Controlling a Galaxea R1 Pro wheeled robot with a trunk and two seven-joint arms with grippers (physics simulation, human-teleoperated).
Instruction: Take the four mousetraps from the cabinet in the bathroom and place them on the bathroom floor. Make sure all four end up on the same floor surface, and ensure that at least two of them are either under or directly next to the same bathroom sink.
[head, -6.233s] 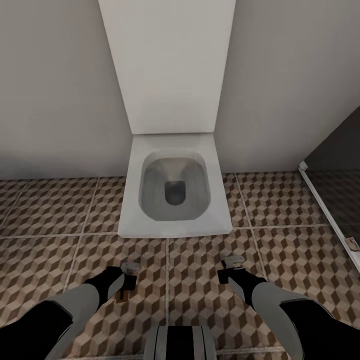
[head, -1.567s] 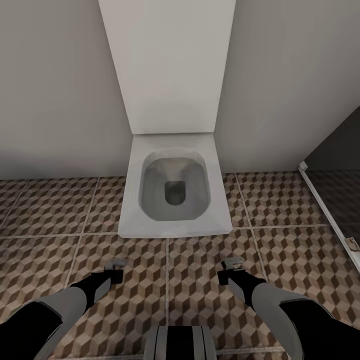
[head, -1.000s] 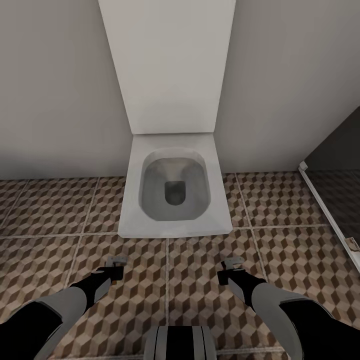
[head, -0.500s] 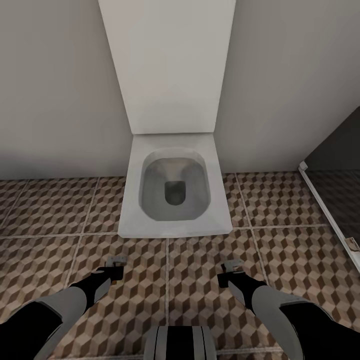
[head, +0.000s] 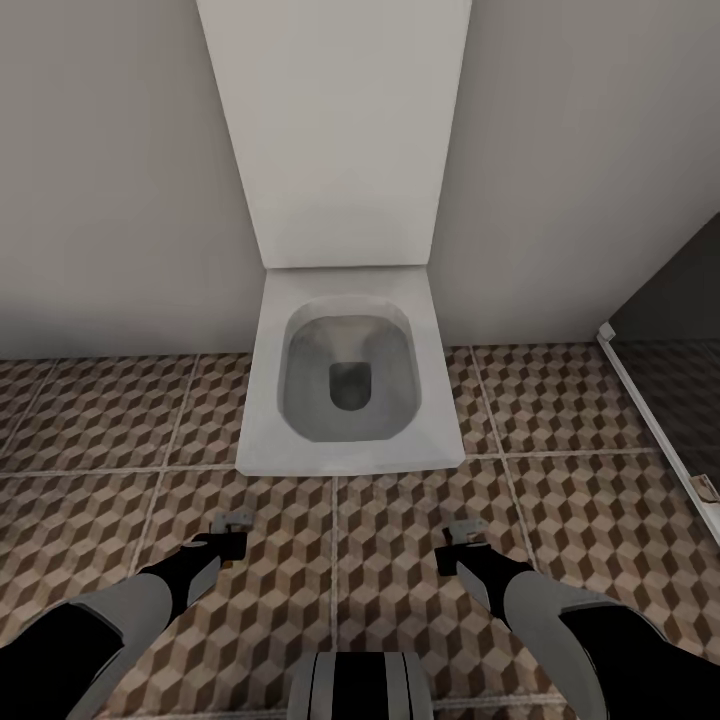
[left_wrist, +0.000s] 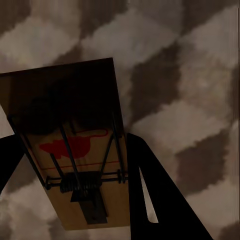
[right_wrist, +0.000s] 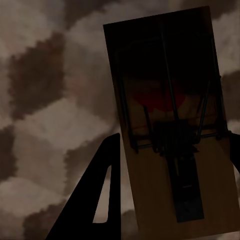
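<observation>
Tan wood fills both our wrist views: the left gripper (head: 236, 531) is clamped on one mousetrap (left_wrist: 75, 155), and the right gripper (head: 462, 536) is clamped on a second mousetrap (right_wrist: 175, 125). Both grippers sit low in the frame, over the cube-patterned bathroom floor (head: 560, 420). A white toilet (head: 348, 370) stands at the centre, against the wall.
</observation>
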